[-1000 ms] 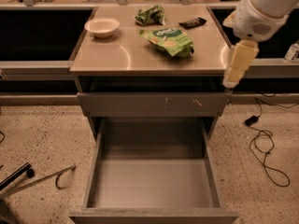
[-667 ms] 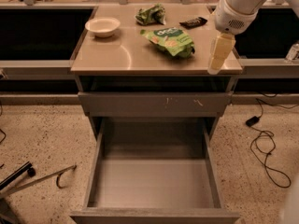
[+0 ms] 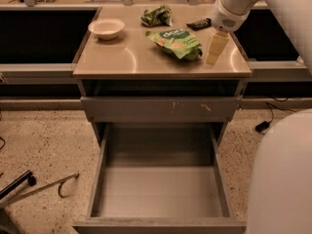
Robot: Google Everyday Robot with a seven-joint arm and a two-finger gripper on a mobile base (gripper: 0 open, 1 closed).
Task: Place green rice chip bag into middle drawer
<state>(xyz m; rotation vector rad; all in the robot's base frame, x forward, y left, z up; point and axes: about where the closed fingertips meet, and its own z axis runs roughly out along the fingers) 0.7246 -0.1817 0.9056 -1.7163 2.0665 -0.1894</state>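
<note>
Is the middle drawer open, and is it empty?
Open and empty: the drawer is pulled out and its grey floor is bare. The bag lies on the counter, with the gripper just right of it.

green rice chip bag [image 3: 176,43] lies flat on bench [image 3: 122,60], right of centre, white logo up. middle drawer [image 3: 161,191] pulled out below, grey floor showing. hand [image 3: 212,60] just right of bag.

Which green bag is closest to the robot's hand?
The flat light-green bag with the white logo, lying right beside the gripper. The darker crumpled bag sits farther back, near the black wrapper.
</note>
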